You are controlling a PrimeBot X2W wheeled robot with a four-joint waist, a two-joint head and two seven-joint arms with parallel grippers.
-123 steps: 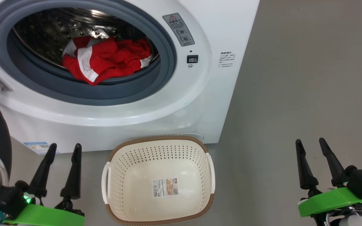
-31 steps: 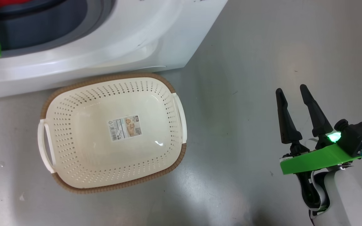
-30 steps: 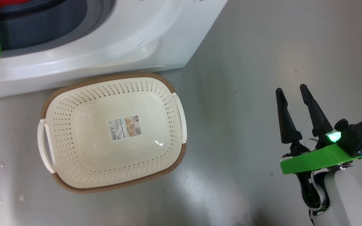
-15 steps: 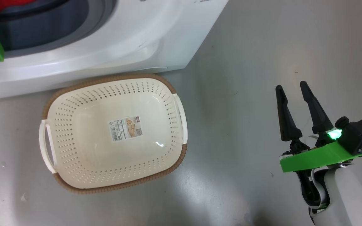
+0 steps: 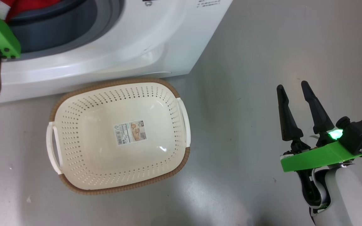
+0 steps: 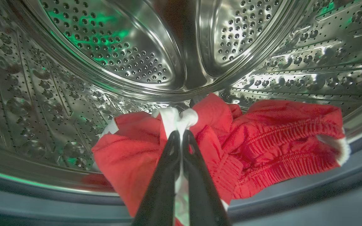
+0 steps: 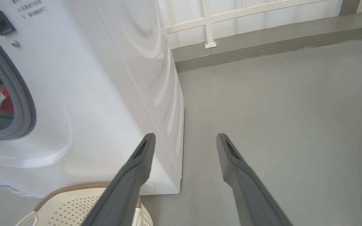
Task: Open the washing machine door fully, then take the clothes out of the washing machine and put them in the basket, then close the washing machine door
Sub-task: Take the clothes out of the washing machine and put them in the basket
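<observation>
Grey floor (image 5: pixel 262 47) lies under everything; the left gripper (image 6: pixel 181 133) is clamped on white trim of the clothes (image 6: pixel 262 150), one red bundle inside the washing machine (image 5: pixel 121 47), while the right gripper (image 5: pixel 291 84) stands spread, holding nothing. One basket (image 5: pixel 121 82) at the machine's front corner holds nothing yet: unloading looks barely begun, and door-closing is left.

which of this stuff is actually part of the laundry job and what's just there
Part of the job:
- washing machine
- red clothes inside it
- cream basket, nothing in it yet
- left gripper, shut on the clothes

Just there:
- grey floor
- white railing
- right gripper, open above the floor
</observation>
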